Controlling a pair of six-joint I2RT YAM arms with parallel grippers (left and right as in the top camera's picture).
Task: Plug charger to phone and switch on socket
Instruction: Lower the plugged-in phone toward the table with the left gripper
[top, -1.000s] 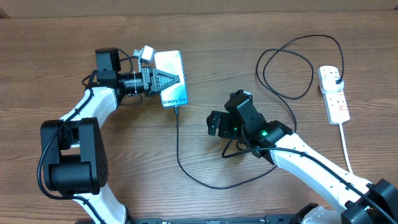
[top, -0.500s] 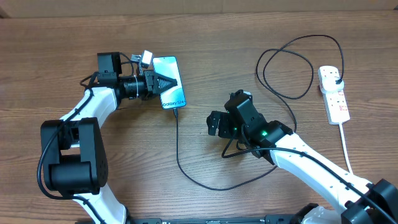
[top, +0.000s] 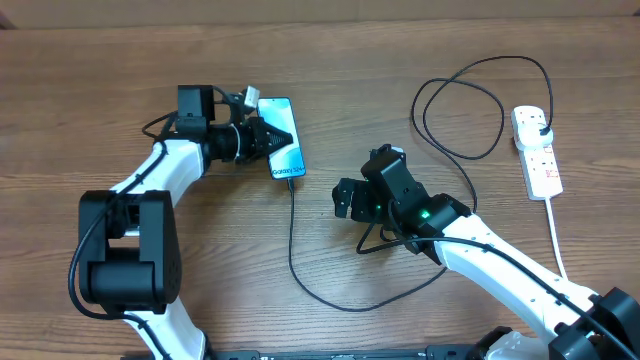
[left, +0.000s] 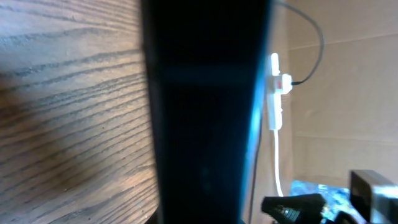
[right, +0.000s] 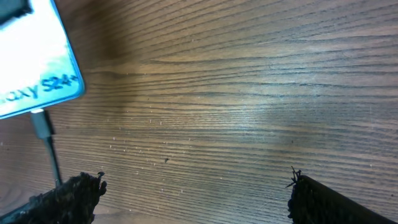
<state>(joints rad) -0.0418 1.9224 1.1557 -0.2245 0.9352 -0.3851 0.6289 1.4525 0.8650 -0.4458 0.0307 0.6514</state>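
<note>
Your left end effector is clamping the slim rectangular smartphone with the light blue-teal screen and dark frame, its black fingers lying across the upper half of the screen. You are probably holding it this way to steady it against the connector. The hold seems to be tipping the smartphone, which is showing narrow from overhead, as if raised on one long side. It is sitting toward the far edge of the brown wooden counter, left of the middle. The small connector tip of the long thin black cable is meeting its lower short edge and looks seated, though I cannot confirm that. The left arm is reaching in low and level, its forearm angling back toward the near-left corner.

Your right end effector is hanging open and empty, fingers wide apart over bare wood near the counter's middle, with its arm stretching in from the near-right corner. The cable is looping on to the white elongated power strip by the right edge, where its white plug is sitting in the far outlet. Whether the switch is on, I cannot tell.
</note>
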